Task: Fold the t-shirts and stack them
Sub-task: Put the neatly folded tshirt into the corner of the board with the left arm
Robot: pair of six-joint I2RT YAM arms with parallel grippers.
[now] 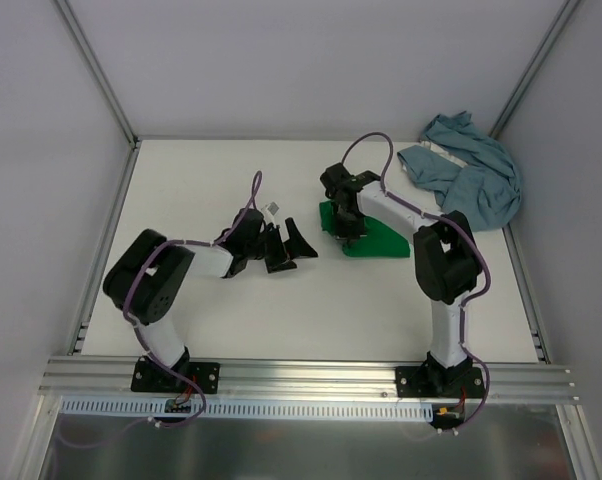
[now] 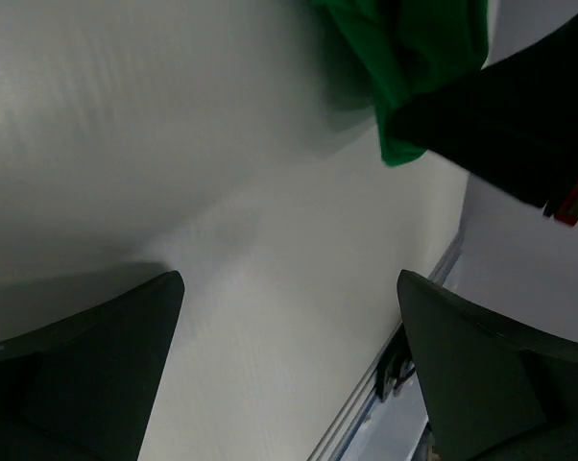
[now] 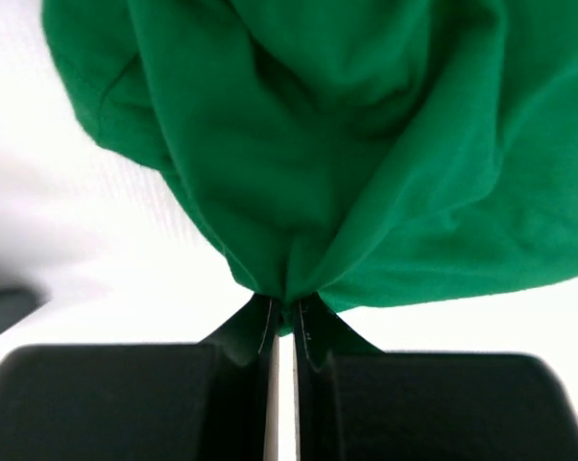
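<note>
**Ana:** White tabletop (image 1: pixel 231 320), pale walls (image 1: pixel 281 60) on three sides. What is the right gripper (image 3: pixel 284 312) doing?

**Ben:** Its jaws are pressed together on a pinch of the green t-shirt (image 3: pixel 366 144). The cloth fans out from that pinch in deep folds, and the rest of it lies on the table right of centre.

**Ana:** And the left gripper (image 1: pixel 286 250)?

**Ben:** Its jaws are spread wide with nothing between them. It hangs low over bare table, just left of the green cloth.

**Ana:** How far along is the job?

**Ben:** Early, I'd say. The green shirt looks bunched into a rough wedge rather than squared off. The blue-grey t-shirt (image 1: pixel 471 175) lies crumpled in the far right corner, apart from the green one and not folded at all. Nothing is stacked, so both folds and the stacking are left.

**Ana:** Any writing to read?

**Ben:** No. A small white tag (image 1: pixel 271 207) sits on the left arm, too small to make out. Neither shirt shows a print or label.
</note>
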